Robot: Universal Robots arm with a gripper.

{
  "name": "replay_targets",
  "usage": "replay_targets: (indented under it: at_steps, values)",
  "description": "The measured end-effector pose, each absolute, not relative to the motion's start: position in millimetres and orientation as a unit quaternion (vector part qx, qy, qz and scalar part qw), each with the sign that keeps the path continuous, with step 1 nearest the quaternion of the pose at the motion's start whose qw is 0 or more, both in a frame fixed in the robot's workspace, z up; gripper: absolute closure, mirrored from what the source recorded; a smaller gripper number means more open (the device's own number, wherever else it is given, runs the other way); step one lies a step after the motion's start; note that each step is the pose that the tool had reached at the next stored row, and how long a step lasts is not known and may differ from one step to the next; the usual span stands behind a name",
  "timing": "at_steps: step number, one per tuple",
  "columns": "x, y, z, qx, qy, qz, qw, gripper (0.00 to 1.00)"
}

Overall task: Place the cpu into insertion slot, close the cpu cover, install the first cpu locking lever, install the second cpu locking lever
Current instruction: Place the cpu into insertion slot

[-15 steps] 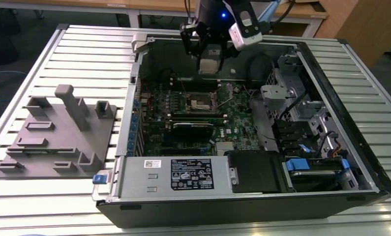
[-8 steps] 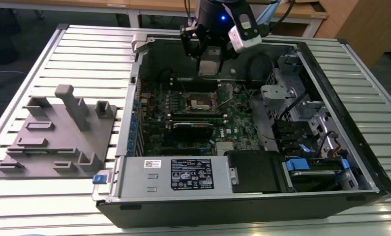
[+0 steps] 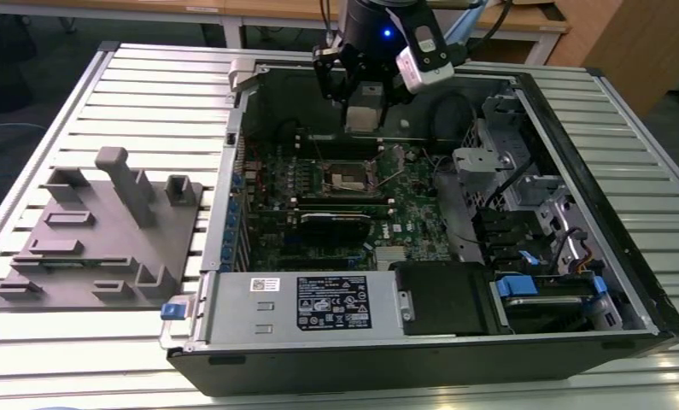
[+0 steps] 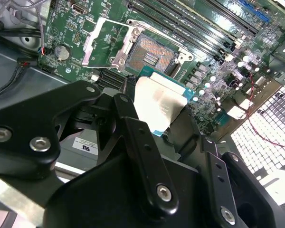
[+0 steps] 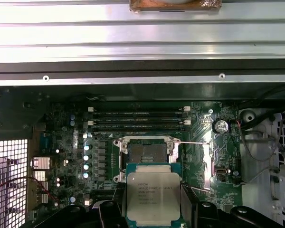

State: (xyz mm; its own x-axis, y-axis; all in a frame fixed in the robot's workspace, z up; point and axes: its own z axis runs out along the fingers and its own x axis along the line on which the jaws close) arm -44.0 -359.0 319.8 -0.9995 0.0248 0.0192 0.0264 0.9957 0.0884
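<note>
My gripper [image 3: 363, 118] hangs inside the open computer case, shut on the cpu [image 5: 153, 194], a flat square chip with a silvery top held by its two side edges. In the second wrist view the cpu [image 4: 160, 105] sits between the black fingers [image 4: 129, 114]. The insertion slot [image 5: 144, 155] lies open on the green motherboard just beyond the chip, its pale contact field bare [image 4: 150, 54]. The cpu cover [image 4: 100, 42] is swung up and back beside the socket. In the exterior view the gripper is above and behind the insertion slot [image 3: 348, 177], clear of the board.
The case's metal walls [image 3: 239, 154] ring the board. A black expansion card [image 3: 336, 219], memory slots [image 5: 137, 118], a labelled power supply [image 3: 328, 303] and drive bays [image 3: 522, 205] crowd the socket. A grey fixture block [image 3: 100, 231] stands on the slatted table at the exterior view's left.
</note>
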Motion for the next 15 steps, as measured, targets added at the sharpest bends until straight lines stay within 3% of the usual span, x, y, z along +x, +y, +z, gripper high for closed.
replay_targets:
  at_steps: [15]
  values:
    - [-44.0, -359.0, 316.4, -0.013, -0.999, -0.044, 0.009, 0.46]
